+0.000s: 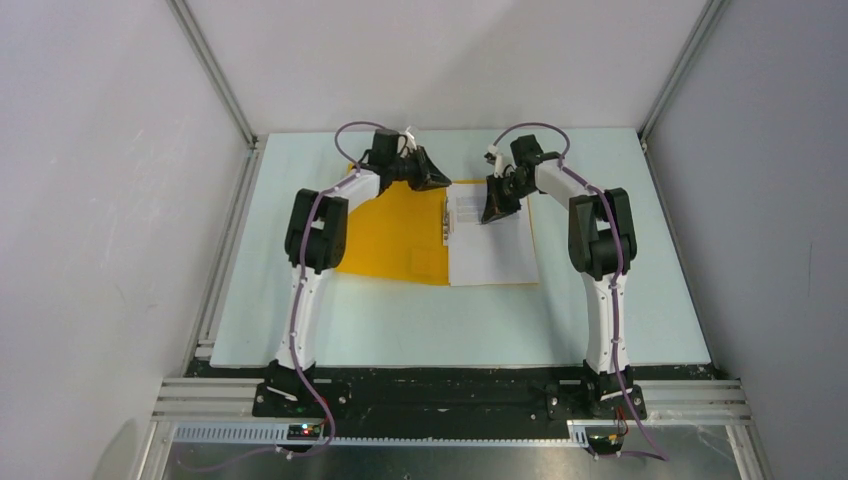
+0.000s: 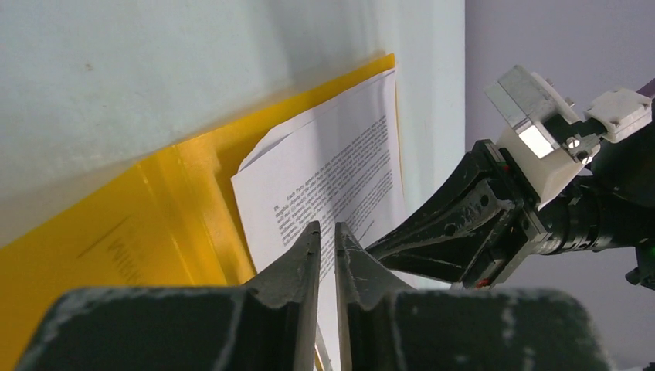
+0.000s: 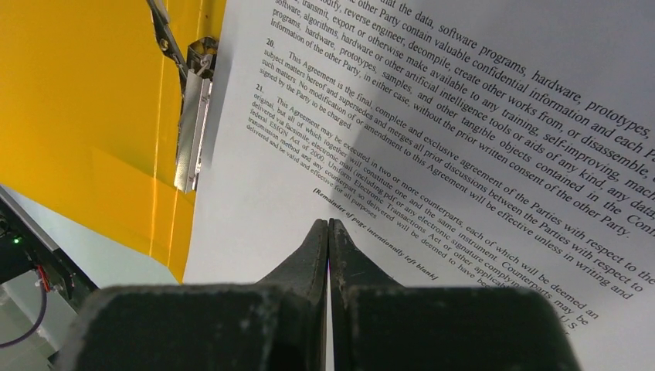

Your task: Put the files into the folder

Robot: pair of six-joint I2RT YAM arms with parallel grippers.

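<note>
Two grippers: right gripper (image 3: 328, 224) closed empty, tips at the files (image 3: 463, 116); left gripper (image 2: 327, 229) nearly closed, hold unclear. Pages want pinning while the folder (image 1: 390, 235) flips slowly.

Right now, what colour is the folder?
The folder is orange-yellow; it shows best in the top external view.

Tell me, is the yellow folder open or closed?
Open. The folder lies spread flat, its left half bare yellow, and the files rest uncovered on its right half.
</note>
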